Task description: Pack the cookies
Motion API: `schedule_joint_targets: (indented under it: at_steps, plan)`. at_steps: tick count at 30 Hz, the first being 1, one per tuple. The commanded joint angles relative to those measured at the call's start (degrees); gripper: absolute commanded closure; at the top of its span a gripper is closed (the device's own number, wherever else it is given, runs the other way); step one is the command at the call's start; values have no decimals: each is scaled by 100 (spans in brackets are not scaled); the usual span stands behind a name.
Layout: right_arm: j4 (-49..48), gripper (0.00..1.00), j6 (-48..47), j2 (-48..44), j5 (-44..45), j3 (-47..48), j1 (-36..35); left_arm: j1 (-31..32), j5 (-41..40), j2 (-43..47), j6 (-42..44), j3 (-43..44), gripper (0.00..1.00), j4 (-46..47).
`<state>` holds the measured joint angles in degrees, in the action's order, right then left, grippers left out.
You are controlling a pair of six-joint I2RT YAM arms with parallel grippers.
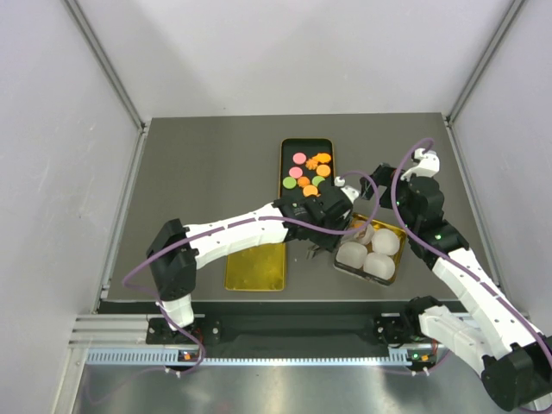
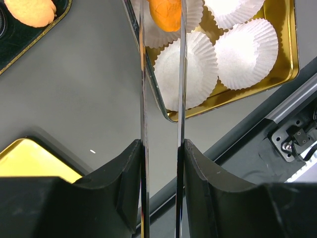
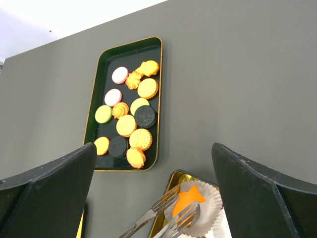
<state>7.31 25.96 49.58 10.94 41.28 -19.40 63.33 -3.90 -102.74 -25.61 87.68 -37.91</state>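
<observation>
The left gripper (image 2: 161, 163) is clamped on thin metal tongs (image 2: 143, 99). Their forked tips pinch one orange cookie (image 2: 166, 12) over a white paper cup (image 2: 194, 22) in a gold tray (image 2: 292, 44) of such cups, near the near right edge of the table (image 1: 198, 172). The right gripper (image 3: 153, 148) hovers past that tray's far side, jaws spread wide, holding nothing. The other cookies (image 3: 126, 125) (orange, pink, green, black) lie in a dark tray (image 3: 130, 55) mid-table, toward the far edge. A flat gold tray (image 1: 256, 267) lies at the near edge.
</observation>
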Motion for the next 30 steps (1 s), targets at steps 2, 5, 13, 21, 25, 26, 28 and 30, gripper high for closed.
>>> schedule_joint_targets:
  at_steps: [2, 5, 13, 21, 25, 26, 28, 30]
  plan:
    - [-81, 0, -55, -115, -4, 153, 59, 30, -102, -18, 64, 329, 63, 293]
    - [-81, 0, -64, -98, -22, 153, 59, 30, -120, -27, 73, 346, 60, 267]
    - [-98, 0, -55, -72, -57, 161, 68, 30, -137, -27, 82, 373, 54, 214]
    - [-116, 0, -38, -63, -92, 170, 59, 39, -120, -18, 91, 417, 52, 153]
    - [-107, 0, -38, -63, -101, 170, 68, 30, -111, -9, 91, 434, 51, 135]
    - [-107, 0, -38, -63, -101, 170, 59, 39, -120, -1, 91, 434, 51, 135]
    - [-116, 0, -38, -63, -118, 170, 59, 30, -111, -9, 91, 443, 51, 126]
    - [-124, 0, -38, -63, -127, 161, 50, 39, -120, 26, 91, 461, 51, 126]
